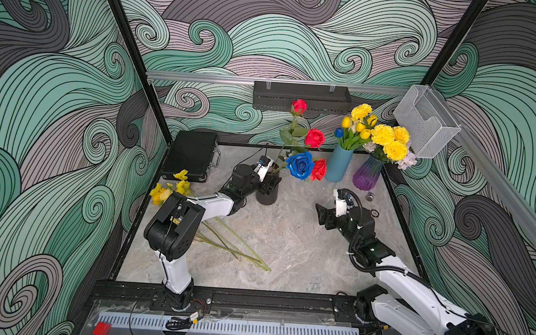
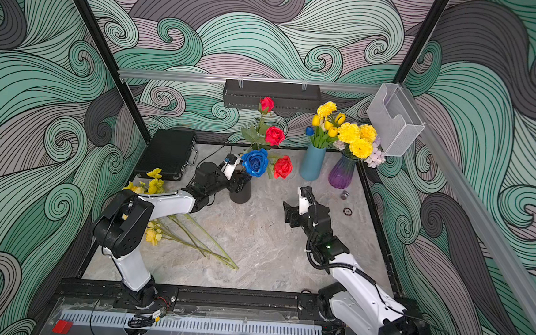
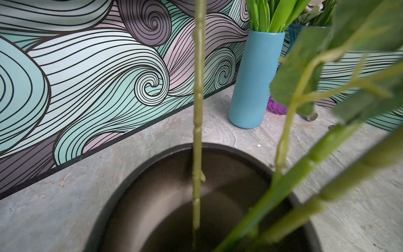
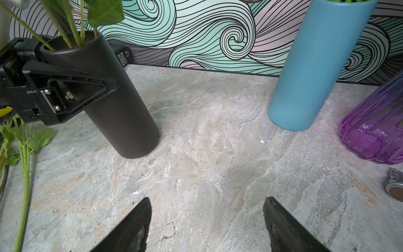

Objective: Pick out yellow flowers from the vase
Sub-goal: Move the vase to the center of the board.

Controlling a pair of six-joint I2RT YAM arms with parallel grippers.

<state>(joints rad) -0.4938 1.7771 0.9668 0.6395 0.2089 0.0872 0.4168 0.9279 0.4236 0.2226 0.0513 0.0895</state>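
Note:
My left gripper [image 1: 270, 184] is closed round the black vase [image 1: 266, 197] just under its rim; one of its fingers [image 4: 87, 87] lies flat on the vase wall. That vase holds a blue rose [image 1: 300, 164] and red roses [image 1: 314, 137]; only green stems [image 3: 197, 109] show in its mouth. Several yellow flowers [image 1: 163, 193] lie on the table at the left, stems [image 1: 233, 242] pointing toward the middle. Yellow tulips [image 1: 358, 126] stand in the blue vase [image 1: 338, 166], and yellow pompoms [image 1: 386, 140] in the purple vase [image 1: 366, 176]. My right gripper [image 4: 207, 209] hovers open and empty over bare table.
A black case [image 1: 191, 155] lies at the back left corner. A small metal piece [image 1: 370, 196] and a ring [image 1: 375, 213] sit near the purple vase. A black shelf [image 1: 301, 97] hangs on the back wall, and a wire basket [image 1: 425, 120] on the right wall.

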